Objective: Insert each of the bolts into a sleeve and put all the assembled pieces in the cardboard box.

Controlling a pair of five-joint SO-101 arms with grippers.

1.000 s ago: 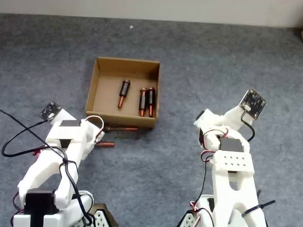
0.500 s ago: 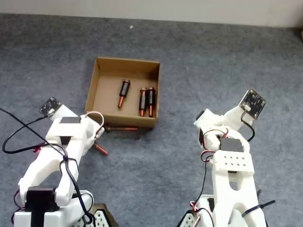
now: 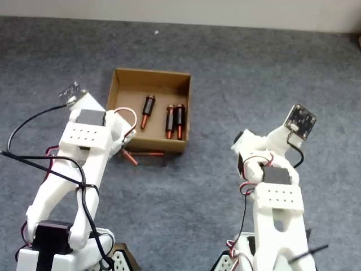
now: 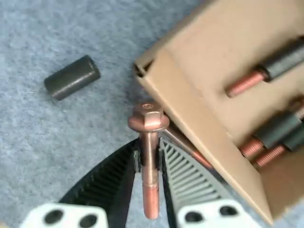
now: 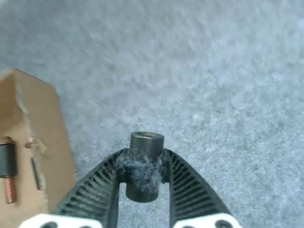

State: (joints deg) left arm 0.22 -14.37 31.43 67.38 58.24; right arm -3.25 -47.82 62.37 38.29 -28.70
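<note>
- The left gripper is clenched on a copper bolt. Its two ribbed fingers pinch the shank just below the flanged hex head, and the threaded end runs back toward the wrist.
- In the high view the left arm sits at the left of the frame. Its gripper end is just in front of the lower left corner of the cardboard box, and the held bolt shows there as a short copper stub slanting toward the lower right.
- A second bolt lies flat on the grey surface, along the outside of the box's near wall. Whether it touches the wall cannot be told.
- A loose sleeve, dark and cylindrical, lies on its side on the surface, apart from the box corner.
- Three assembled pieces lie inside the box, each a copper bolt in a black sleeve.
- The first assembled piece is near the middle and slightly tilted.
- The second assembled piece and the third assembled piece lie side by side, close to the right wall.
- The right gripper is grasping a held sleeve. Its fingers press the dark sides, and the open bore shows at the sleeve's far end.
- The right arm stands at the lower right of the high view, well apart from the box.
</note>
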